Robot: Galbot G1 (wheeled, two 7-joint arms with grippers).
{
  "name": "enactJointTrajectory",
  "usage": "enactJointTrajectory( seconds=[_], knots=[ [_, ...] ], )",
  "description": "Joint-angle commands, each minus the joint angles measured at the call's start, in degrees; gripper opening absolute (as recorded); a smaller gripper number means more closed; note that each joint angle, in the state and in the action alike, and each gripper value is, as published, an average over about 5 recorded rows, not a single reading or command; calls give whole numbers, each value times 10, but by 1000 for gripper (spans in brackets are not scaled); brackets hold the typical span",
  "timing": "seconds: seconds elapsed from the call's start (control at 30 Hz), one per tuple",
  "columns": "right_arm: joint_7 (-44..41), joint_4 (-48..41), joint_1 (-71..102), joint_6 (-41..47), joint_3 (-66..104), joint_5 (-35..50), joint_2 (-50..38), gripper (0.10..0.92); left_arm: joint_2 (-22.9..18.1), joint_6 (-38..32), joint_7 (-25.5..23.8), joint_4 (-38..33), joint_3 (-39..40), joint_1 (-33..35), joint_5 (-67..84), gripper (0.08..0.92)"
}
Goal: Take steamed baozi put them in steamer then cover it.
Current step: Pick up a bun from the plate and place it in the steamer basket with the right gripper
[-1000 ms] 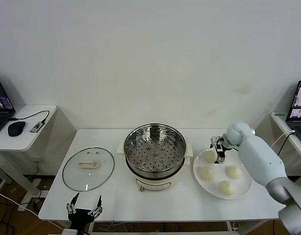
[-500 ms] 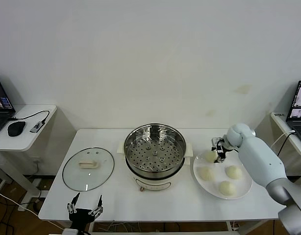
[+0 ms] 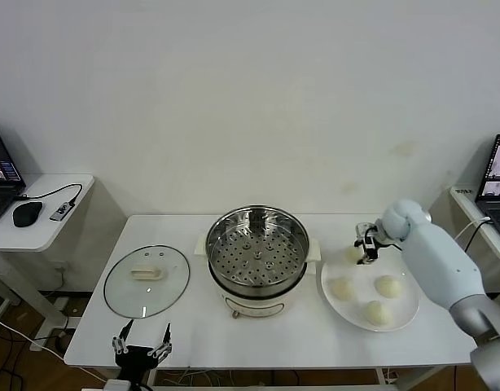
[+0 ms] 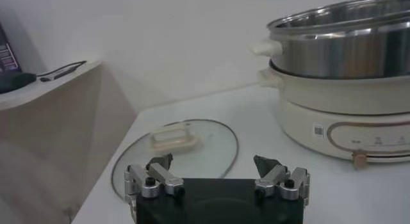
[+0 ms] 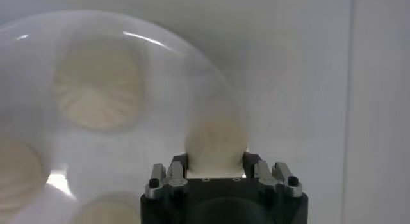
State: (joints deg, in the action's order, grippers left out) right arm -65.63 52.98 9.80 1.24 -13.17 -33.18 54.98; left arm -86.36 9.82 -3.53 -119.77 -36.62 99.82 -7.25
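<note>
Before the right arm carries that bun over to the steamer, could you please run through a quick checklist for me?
1. Right gripper closed on a baozi: ok.
2. Bun lifted clear of the plate: cannot tell.
3. Steamer uncovered, tray bare: ok.
4. Glass lid lying aside on the table, out of the path: ok.
5. Left gripper open, parked at the table's near edge: ok.
6. Three buns wait on the plate: ok.

No legible text; small label on steamer [image 4: 359, 84] base too blurred to read.
</note>
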Motion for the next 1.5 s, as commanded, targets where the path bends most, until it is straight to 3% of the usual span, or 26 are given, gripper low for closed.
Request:
enactJointTrajectory(
  seconds=[0.03, 0.43, 0.7, 1.13, 1.5],
  knots=[
    [-46, 79, -75, 15, -64, 111, -45, 534, 0, 1, 0, -1, 1, -1, -3, 823],
    [-118, 39, -300, -6, -225, 257, 38, 535, 4, 1, 2, -14, 5, 6, -9, 823],
    [-143, -58, -340, -181, -264, 303, 140, 542, 3, 1, 3, -21, 5, 5, -8, 823],
    [-108, -39, -305, -475, -274, 200, 179, 551, -6, 3, 2, -22, 5, 11, -11, 823],
    [-105, 2, -296, -489, -310, 152, 191, 551, -10, 2, 3, -18, 4, 15, -13, 823]
  ],
)
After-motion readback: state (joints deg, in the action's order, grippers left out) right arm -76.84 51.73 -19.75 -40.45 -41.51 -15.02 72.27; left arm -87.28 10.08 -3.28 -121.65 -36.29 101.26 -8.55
